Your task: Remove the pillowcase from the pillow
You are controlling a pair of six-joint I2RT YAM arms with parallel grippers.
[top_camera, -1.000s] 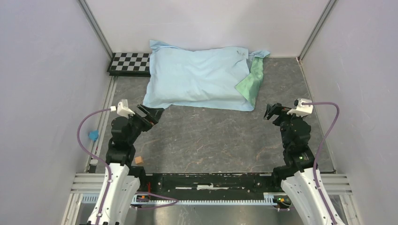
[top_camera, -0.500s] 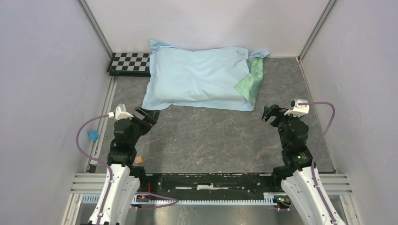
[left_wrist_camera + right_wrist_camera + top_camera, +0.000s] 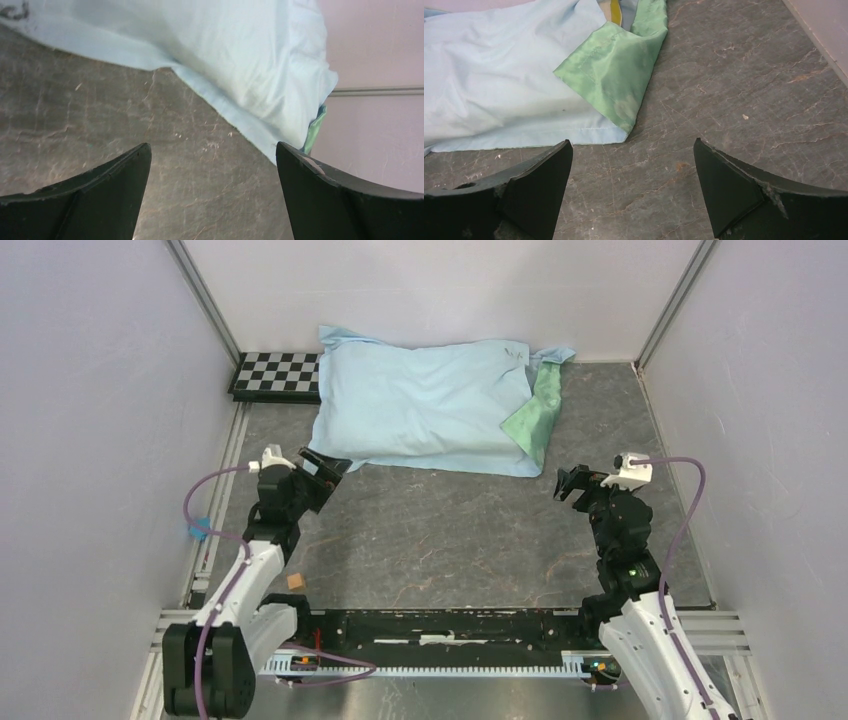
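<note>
The light-blue pillowcase [image 3: 425,405] lies at the back of the table, bulging over the pillow inside it. Its pale green flap [image 3: 538,415] is folded out at the right end. A thin yellow sliver of the pillow [image 3: 616,11] shows at that open end; the rest is hidden. My left gripper [image 3: 325,468] is open and empty, just short of the case's near-left corner [image 3: 215,50]. My right gripper [image 3: 570,485] is open and empty, on the near side of the green flap [image 3: 614,75] and apart from it.
A checkerboard [image 3: 278,375] lies at the back left, partly under the case. A small blue object [image 3: 198,530] and a tan cube [image 3: 295,582] sit by the left arm. Walls close in on three sides of the grey table [image 3: 450,540].
My left gripper has moved forward and down, close to the case's near-left corner. My right gripper has drifted slightly left and nearer. The pillowcase has not moved.
</note>
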